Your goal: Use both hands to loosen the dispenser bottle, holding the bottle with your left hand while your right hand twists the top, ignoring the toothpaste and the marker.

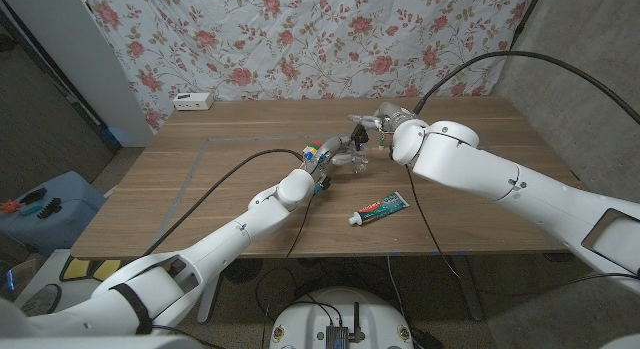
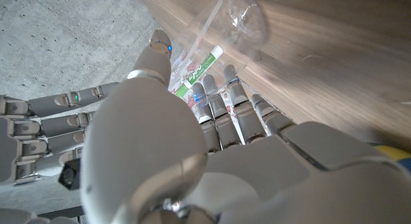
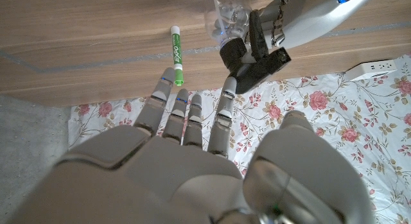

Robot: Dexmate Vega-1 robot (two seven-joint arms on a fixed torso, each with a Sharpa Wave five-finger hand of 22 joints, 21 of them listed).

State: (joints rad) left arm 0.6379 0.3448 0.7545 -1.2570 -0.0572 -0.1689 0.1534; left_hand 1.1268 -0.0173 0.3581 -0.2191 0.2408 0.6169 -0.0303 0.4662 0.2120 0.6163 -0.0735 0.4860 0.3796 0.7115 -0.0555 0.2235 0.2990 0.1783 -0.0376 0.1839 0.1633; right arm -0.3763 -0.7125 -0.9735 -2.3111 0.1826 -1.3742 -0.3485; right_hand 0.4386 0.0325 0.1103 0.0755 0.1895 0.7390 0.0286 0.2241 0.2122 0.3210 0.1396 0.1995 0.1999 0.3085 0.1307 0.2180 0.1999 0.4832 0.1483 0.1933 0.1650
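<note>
Gripping the clear plastic dispenser bottle (image 1: pixel 358 161) near the wooden table's (image 1: pixel 220 159) middle, the left hand (image 1: pixel 340 149) holds it; the right hand (image 1: pixel 385 121) hovers just beyond, fingers straight and spread, holding nothing.

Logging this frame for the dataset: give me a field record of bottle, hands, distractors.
bottle: clear dispenser bottle, upright on the wooden table
left hand: left hand grips the bottle body
right hand: right hand at the bottle's top; contact with the top cannot be told
toothpaste: toothpaste tube lying on the table, nearer the robot, apart from both hands
marker: green Expo marker lying on the table beside the bottle
</note>
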